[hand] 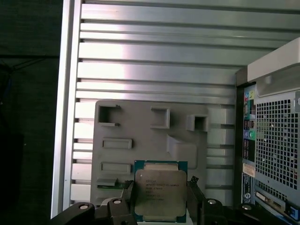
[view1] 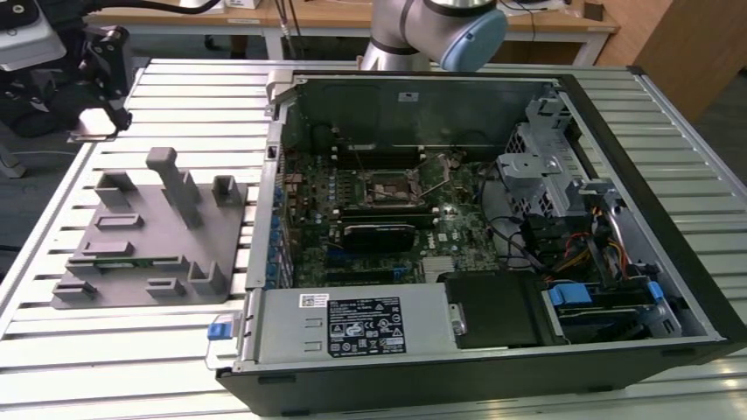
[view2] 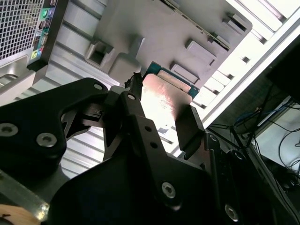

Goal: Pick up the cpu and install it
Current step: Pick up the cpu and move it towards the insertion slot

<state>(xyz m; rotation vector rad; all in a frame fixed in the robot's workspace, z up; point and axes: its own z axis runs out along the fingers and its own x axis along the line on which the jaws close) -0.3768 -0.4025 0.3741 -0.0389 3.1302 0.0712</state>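
First wrist view is showing the gripper [hand: 161,206] clamping the cpu [hand: 161,190] by its edges, clear of the fixture [hand: 140,122]; I'd be holding it level, moving slow.

1. First wrist view: the cpu [hand: 161,190], clamped in the pincer [hand: 162,194], lies just above the frame's bottom edge; its print is too small to tell; it hides part of the grey fixture [hand: 140,136]; the computer case [hand: 276,140] is cropped.
2. Second wrist view: the pincer's black body covers much of the cpu; glare washes out its face.
3. Exterior view: the arm [view1: 438,31] is cut by the top edge; the pincer, at the exterior view's left, is dark and small; its pale load is too blurred to tell.
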